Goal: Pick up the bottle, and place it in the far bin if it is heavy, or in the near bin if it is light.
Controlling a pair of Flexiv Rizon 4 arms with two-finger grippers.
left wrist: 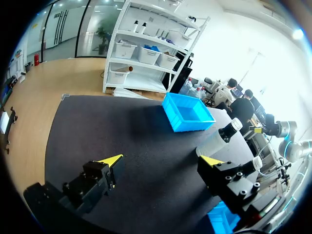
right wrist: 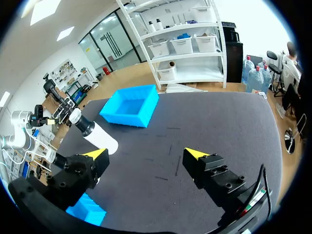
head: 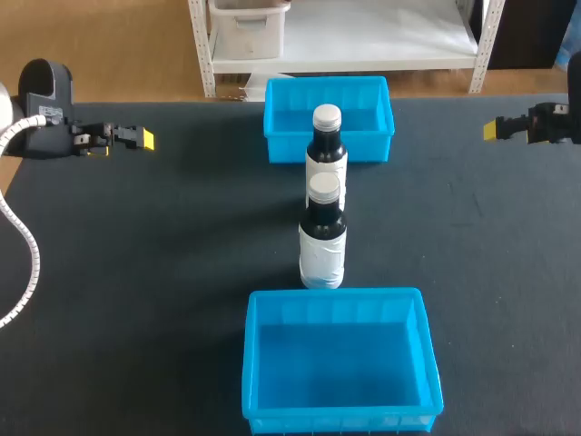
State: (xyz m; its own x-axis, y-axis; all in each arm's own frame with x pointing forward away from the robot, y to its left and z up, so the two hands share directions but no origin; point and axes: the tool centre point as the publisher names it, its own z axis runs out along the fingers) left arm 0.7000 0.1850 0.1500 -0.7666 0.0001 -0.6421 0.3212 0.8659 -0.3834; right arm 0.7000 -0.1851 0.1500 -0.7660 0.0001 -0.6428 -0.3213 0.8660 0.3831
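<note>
Between far bin (head: pixel 283 123) and near bin (head: pixel 340 363), two bottles stand upright in line at mid-table: rear bottle (head: pixel 326 150) and front bottle (head: pixel 323 238). Left gripper (head: pixel 144 139) and right gripper (head: pixel 493 130) are seen open and empty, well apart from the bottles on either side. Neither is judged clearly nearer.

Before me the counter (head: pixel 127 300) runs flat from side to side, its top a dark, matte black sheet with a slightly grainy look. From my right wrist I can make out a few short, thin scuff marks (right wrist: pixel 171 148) on its surface.
</note>
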